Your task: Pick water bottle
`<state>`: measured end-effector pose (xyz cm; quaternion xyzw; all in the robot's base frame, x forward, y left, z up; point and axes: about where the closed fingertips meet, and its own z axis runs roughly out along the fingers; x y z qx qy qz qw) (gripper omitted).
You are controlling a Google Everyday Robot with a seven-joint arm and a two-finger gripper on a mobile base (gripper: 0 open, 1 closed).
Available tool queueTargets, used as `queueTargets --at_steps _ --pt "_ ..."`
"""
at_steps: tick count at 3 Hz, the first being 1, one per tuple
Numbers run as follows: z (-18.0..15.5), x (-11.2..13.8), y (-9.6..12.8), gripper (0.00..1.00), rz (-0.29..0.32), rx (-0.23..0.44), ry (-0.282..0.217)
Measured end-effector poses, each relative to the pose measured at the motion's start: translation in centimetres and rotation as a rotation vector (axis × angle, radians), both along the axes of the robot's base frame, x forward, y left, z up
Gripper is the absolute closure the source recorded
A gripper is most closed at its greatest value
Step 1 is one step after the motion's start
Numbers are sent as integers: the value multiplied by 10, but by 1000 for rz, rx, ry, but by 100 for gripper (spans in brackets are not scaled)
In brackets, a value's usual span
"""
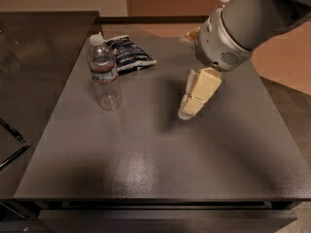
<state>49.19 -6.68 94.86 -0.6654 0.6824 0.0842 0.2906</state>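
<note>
- The water bottle (103, 74), far left on the table, is clear ribbed plastic, shiny, with a white cap.
- The table (146, 164) has a dark grey top, finely grainy, with a dull shine at the near side.
- The snack bag (130, 55) looks like glossy film.
- The gripper (188, 111), over the table's middle right, looks cream and matt, under the smooth grey arm (243, 28).
</note>
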Motion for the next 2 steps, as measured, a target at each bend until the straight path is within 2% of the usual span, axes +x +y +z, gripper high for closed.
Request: queueTargets --at_steps 2 --pt "-4 15 80 0 72 206 42"
